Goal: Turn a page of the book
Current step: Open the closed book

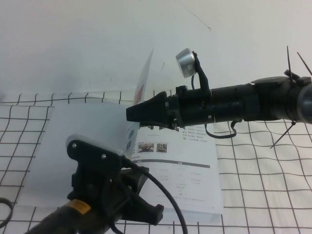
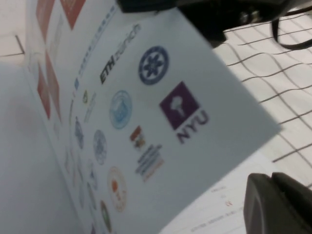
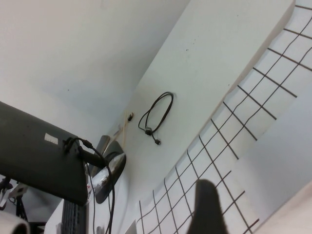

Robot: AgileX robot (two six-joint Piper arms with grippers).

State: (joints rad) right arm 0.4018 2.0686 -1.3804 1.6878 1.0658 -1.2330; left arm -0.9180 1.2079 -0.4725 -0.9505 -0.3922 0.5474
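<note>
The book lies open on the checked cloth, with its printed right sheet facing up. One page stands nearly upright over the spine. Its side with red squares and logos fills the left wrist view. My right gripper reaches in from the right, its tip against the standing page, jaws open and not pinching it. Only one of its fingers shows in the right wrist view. My left gripper hovers shut over the book's near edge, and its fingers are pressed together.
A white cloth with a black grid covers the table under the book. The book's blank left sheet lies flat. A black cable lies on the bare white surface beyond the cloth. A silver round fitting sticks up from the right arm.
</note>
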